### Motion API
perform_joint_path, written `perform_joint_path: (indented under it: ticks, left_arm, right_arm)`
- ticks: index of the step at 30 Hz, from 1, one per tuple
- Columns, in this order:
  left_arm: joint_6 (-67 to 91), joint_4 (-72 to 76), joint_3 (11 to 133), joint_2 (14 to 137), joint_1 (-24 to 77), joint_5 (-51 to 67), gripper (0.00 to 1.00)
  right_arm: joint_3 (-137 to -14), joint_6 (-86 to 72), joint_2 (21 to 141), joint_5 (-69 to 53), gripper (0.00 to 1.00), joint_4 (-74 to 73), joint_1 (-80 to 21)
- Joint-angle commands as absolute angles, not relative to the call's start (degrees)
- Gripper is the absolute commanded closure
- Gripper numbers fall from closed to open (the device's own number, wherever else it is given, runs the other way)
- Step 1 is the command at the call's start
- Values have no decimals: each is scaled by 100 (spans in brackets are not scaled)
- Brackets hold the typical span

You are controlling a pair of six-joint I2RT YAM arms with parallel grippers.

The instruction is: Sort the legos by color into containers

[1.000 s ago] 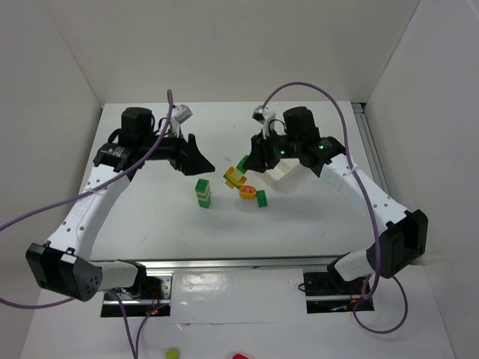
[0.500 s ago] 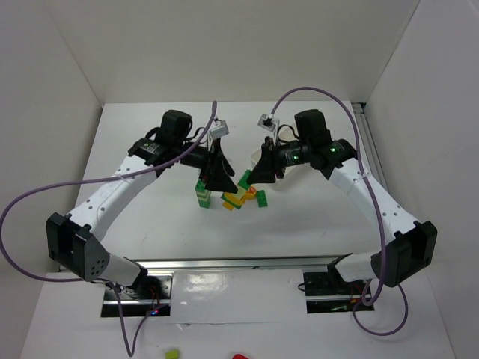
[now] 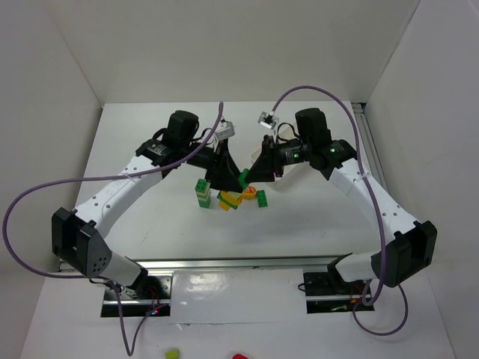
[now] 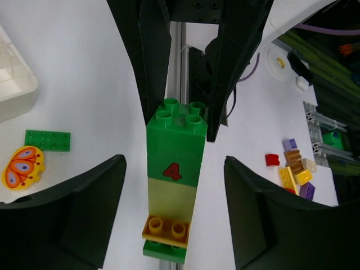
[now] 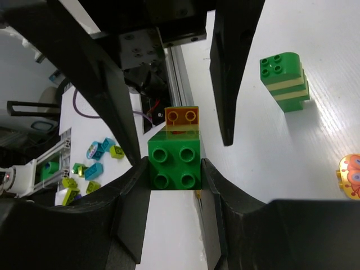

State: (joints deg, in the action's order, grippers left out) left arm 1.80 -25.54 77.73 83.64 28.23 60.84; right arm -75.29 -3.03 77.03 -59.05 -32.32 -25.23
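A brick stack (image 3: 243, 178) sits over the middle of the table (image 3: 299, 232), between the two grippers. The right gripper (image 5: 174, 169) touches it on both sides. The left gripper (image 4: 174, 166) stands around it with a gap on each side. Nearer the arms' bases, a second stack (image 3: 202, 193) stands to the left, and a butterfly piece (image 3: 247, 194) lies by the middle with a single brick (image 3: 262, 198) just right of it. The left wrist view shows a flat plate (image 4: 48, 140) between the tray (image 4: 14, 84) and the butterfly piece.

A red "4" marks the green brick (image 4: 174, 151).
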Motion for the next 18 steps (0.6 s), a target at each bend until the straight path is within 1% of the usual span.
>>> perform_joint_path:
  ticks: [1, 3, 7, 8, 11, 16, 18]
  left_arm:
    - [237, -2162, 7717, 8428, 2848, 6468, 23]
    - [237, -2110, 7717, 8429, 2848, 6582, 25]
    - [290, -2109, 7717, 8481, 2848, 6671, 50]
    - [290, -2109, 7717, 8481, 2848, 6601, 69]
    - [290, -2188, 7717, 8534, 2848, 6374, 99]
    - [237, -2258, 7664, 8780, 2786, 6442, 100]
    - [237, -2259, 7664, 8780, 2629, 6495, 100]
  right_arm:
    - [-7444, -588, 7427, -6126, 82, -2681, -2496]
    - [-7322, -703, 7427, -6126, 82, -2506, -2496]
    - [-7251, -817, 7427, -6126, 82, -2426, -2496]
    - [-7251, -817, 7427, -6126, 82, -2426, -2496]
    - [-7146, -1088, 7357, -5995, 81, -2198, -2321]
    - [-7022, -1423, 7102, -5679, 81, -1846, -1882]
    - [-7022, -1485, 6953, -5266, 81, -1793, -1644]
